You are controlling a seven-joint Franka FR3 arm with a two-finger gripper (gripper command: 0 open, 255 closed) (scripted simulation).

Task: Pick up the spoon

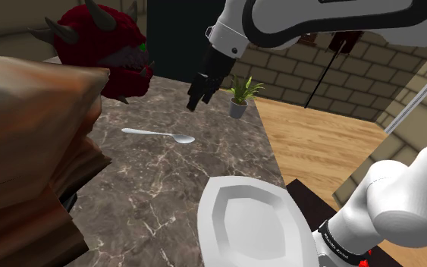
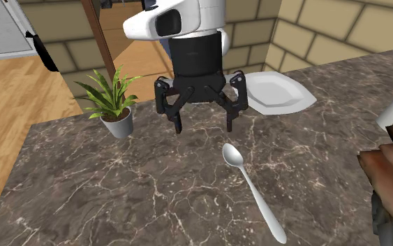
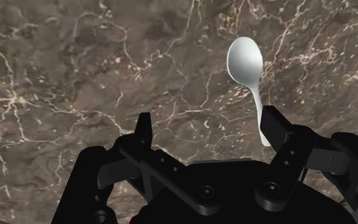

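A pale grey spoon (image 1: 158, 135) lies flat on the dark marble counter (image 1: 166, 190), its bowl pointing toward the shoulder view's right. In the second exterior view the spoon (image 2: 252, 189) lies just in front of my gripper (image 2: 204, 126), bowl nearest it. My black gripper (image 1: 196, 105) hangs above the counter, open, with nothing between its fingers. In the wrist view the spoon (image 3: 249, 79) lies beyond one fingertip (image 3: 274, 126), off to the side of the gripper (image 3: 209, 127), and its handle end is hidden behind that finger.
A small potted plant (image 1: 240, 94) stands at the counter's far edge near the gripper. A white plate (image 1: 253, 224) sits near the stand. A red spiked figure (image 1: 102, 45) and a brown crumpled object (image 1: 22, 152) occupy the shoulder view's left. Wooden floor lies past the counter's edge.
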